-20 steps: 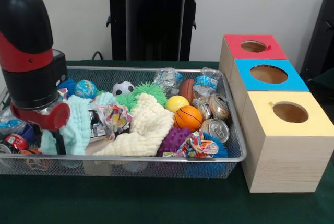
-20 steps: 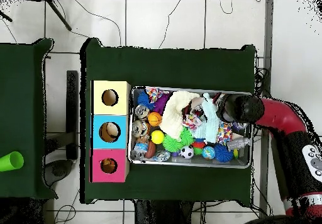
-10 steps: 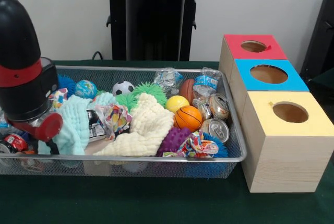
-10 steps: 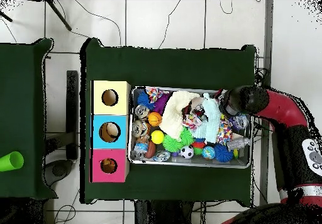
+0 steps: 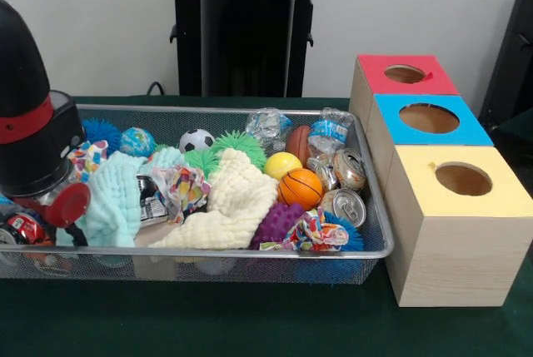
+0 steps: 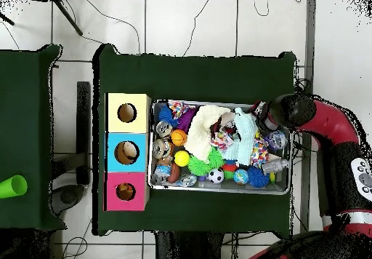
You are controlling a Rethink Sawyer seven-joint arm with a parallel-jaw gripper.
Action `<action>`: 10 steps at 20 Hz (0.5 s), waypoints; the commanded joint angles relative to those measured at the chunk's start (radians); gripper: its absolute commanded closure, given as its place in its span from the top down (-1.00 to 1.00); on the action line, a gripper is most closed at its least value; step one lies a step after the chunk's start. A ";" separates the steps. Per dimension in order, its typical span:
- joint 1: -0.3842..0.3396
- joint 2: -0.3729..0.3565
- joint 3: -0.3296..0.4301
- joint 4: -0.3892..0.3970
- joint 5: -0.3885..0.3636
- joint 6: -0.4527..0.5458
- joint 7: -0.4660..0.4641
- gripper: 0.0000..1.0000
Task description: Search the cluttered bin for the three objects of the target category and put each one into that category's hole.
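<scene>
Green table [image 5: 250, 324], wire bin [image 5: 250, 250], white wall [image 5: 108, 24]

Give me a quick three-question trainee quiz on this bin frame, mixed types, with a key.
1. True or false: the basketball lies in the wire bin.
2. Which box is nearest the camera in the front view: a) red box b) blue box c) yellow box?
3. Fill in: the yellow ball sits just behind the ____.

Key: 1 true; 2 c; 3 basketball.
</scene>
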 commanded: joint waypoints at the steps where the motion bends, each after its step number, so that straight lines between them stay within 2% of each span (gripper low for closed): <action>1: 0.022 -0.039 0.055 -0.027 0.019 0.055 -0.236 1.00; 6: 0.035 -0.059 0.046 -0.026 0.012 0.072 -0.229 1.00; 10: 0.045 -0.099 0.042 -0.039 0.030 0.153 -0.223 1.00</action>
